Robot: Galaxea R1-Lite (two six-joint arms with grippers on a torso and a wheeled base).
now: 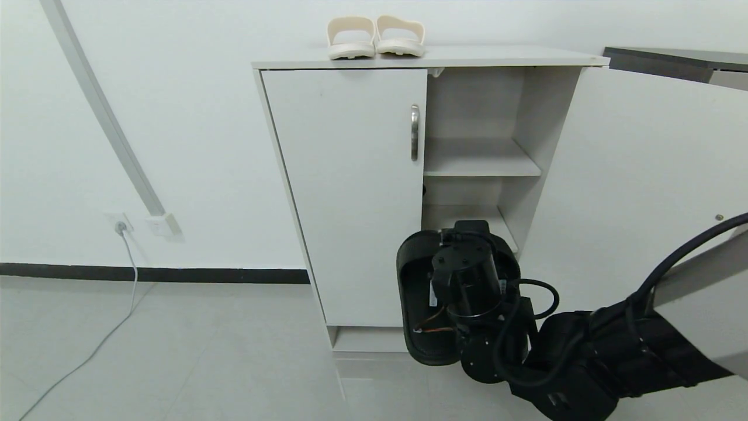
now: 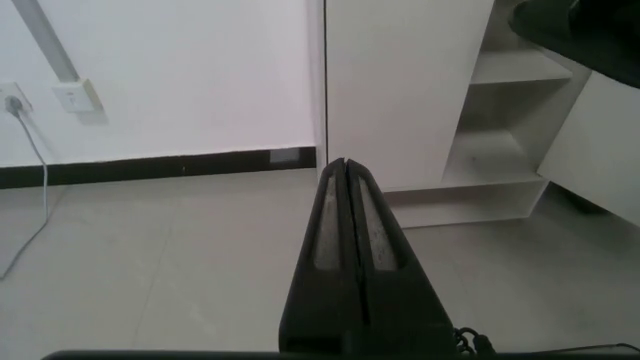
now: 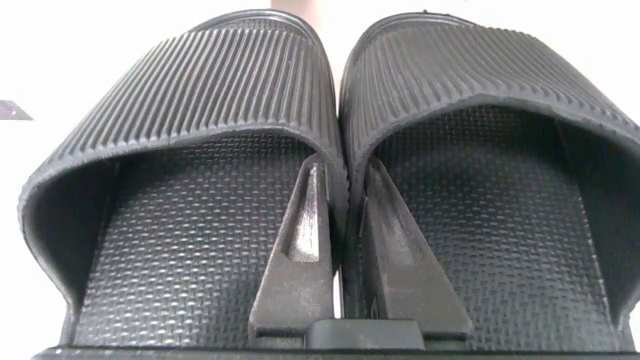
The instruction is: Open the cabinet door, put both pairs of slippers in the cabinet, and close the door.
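Observation:
A white cabinet [image 1: 350,199] stands against the wall with its right door [image 1: 637,193] swung open and its left door shut. A pair of cream slippers [image 1: 376,37] rests on its top. My right gripper [image 3: 340,215] is shut on the touching inner edges of a pair of black slippers [image 3: 200,200], one finger inside each. In the head view the black slippers [image 1: 416,292] hang in front of the open compartment, near the lower shelf [image 1: 467,225]. My left gripper [image 2: 345,215] is shut and holds nothing, held back in front of the cabinet [image 2: 400,90], out of the head view.
Inside the open half are an upper shelf [image 1: 479,161] and a lower one. A wall socket [image 1: 120,225] with a grey cable sits at the left, beside a slanted conduit [image 1: 99,105]. A grey tiled floor [image 1: 175,351] lies before the cabinet.

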